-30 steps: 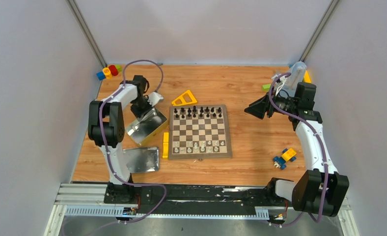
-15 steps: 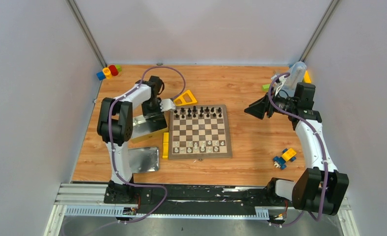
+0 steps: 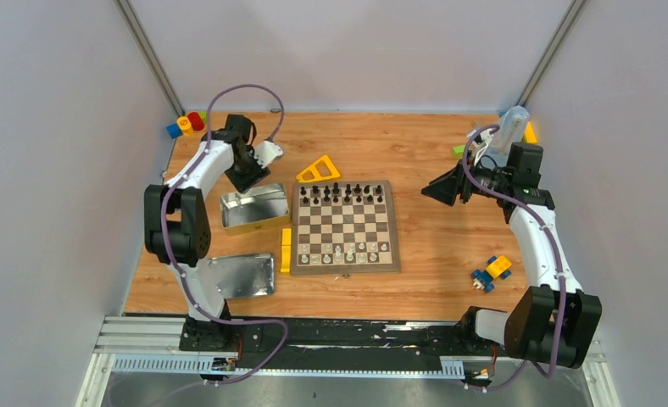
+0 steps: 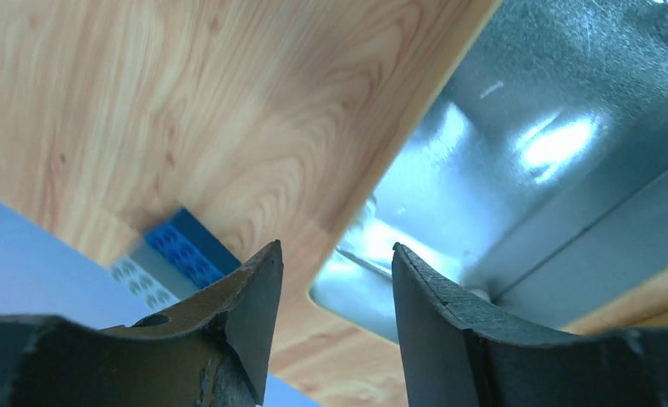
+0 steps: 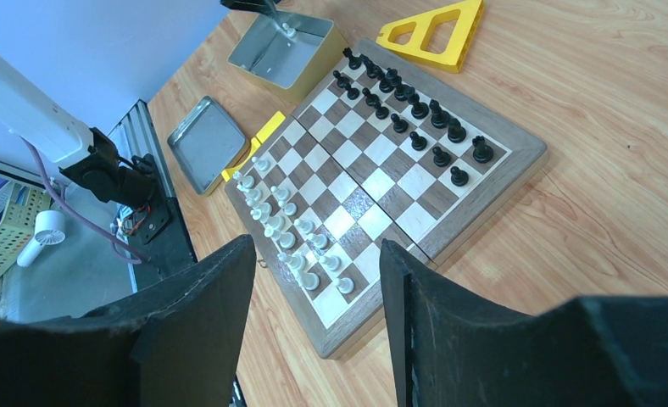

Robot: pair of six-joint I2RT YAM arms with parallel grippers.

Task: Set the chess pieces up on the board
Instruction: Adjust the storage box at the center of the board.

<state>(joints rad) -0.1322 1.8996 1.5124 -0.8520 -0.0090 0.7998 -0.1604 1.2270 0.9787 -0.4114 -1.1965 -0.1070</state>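
Note:
The board (image 3: 345,263) lies mid-table, with black chess pieces (image 3: 343,193) in its two far rows and pale ones (image 3: 344,252) in its two near rows. The right wrist view shows the board (image 5: 517,161) too, with black pieces (image 5: 411,110) and pale pieces (image 5: 284,229). My left gripper (image 3: 247,176) hovers just behind an open metal tin (image 3: 253,209), left of the board. Its jaws (image 4: 335,254) are open and hold nothing. A small pale piece (image 5: 288,30) seems to lie in the tin (image 5: 309,64). My right gripper (image 3: 436,188) hangs open and empty right of the board.
A yellow triangle (image 3: 318,170) lies behind the board and a yellow block (image 3: 286,250) along its left edge. A flat tin lid (image 3: 244,276) sits near left. A toy car (image 3: 492,271) is near right. Coloured blocks (image 3: 188,124) fill the back left corner.
My left gripper swung to the board's far left corner, then drew back left, and its jaws opened. The tin, tilted before, now sits level. The right arm stayed still.

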